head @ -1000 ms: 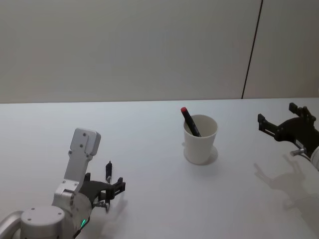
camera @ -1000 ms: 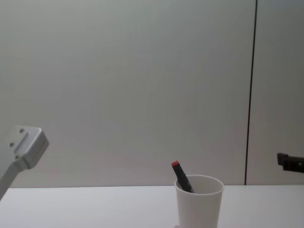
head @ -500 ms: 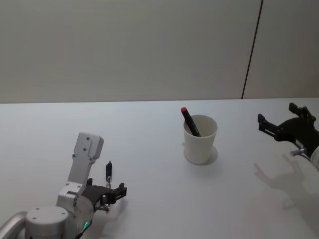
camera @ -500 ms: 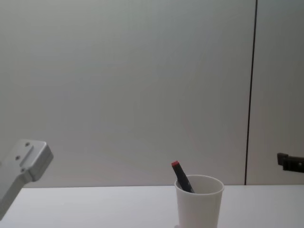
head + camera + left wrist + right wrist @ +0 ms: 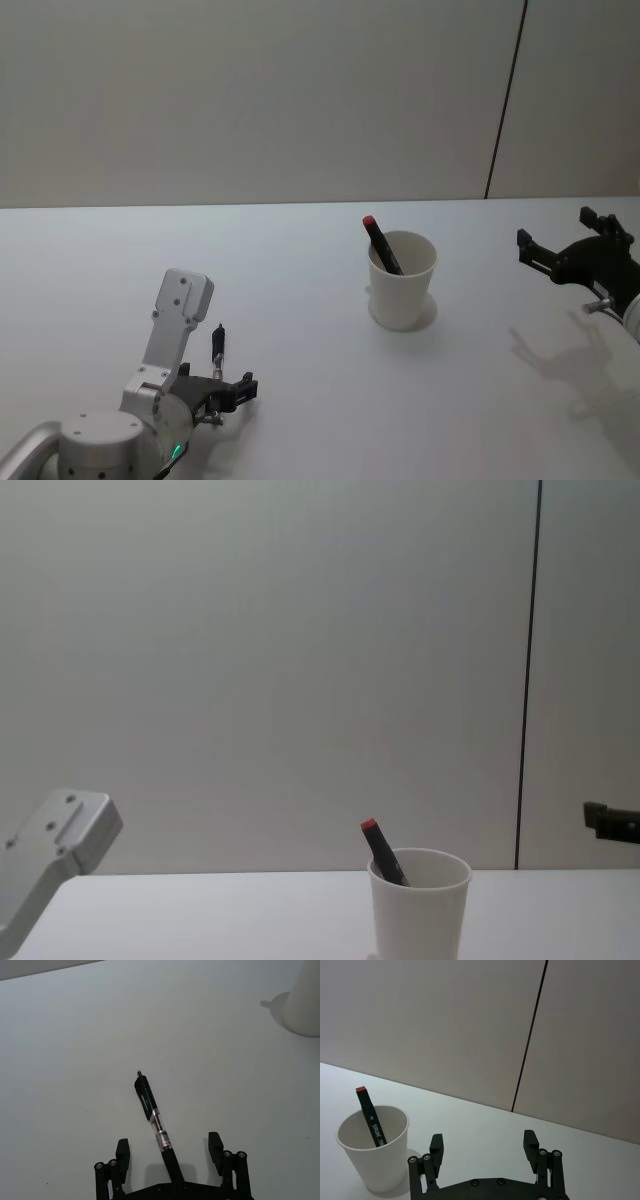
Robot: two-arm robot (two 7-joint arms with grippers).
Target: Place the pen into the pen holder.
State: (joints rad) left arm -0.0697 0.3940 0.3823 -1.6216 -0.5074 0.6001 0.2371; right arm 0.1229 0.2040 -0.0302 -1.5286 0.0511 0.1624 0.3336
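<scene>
A black pen (image 5: 152,1115) lies flat on the white table, seen in the head view at the near left (image 5: 217,344). My left gripper (image 5: 169,1145) is open and low over the pen's near end, one finger on either side of it (image 5: 222,386). The pen holder (image 5: 401,285) is a white paper cup standing upright at the table's middle (image 5: 418,910), well to the right of the pen. A black marker with a red cap (image 5: 380,243) leans inside it. My right gripper (image 5: 565,240) hangs open above the table at the far right (image 5: 483,1141).
The white table (image 5: 300,250) runs back to a plain wall with a dark vertical seam (image 5: 505,100). Between the pen and the cup there is only bare tabletop. The left arm's white link (image 5: 55,845) rises at the chest view's lower left.
The left arm has sunk lower toward the table, bringing its open fingers down around the pen's near end. The pen, the cup and the right arm have not moved.
</scene>
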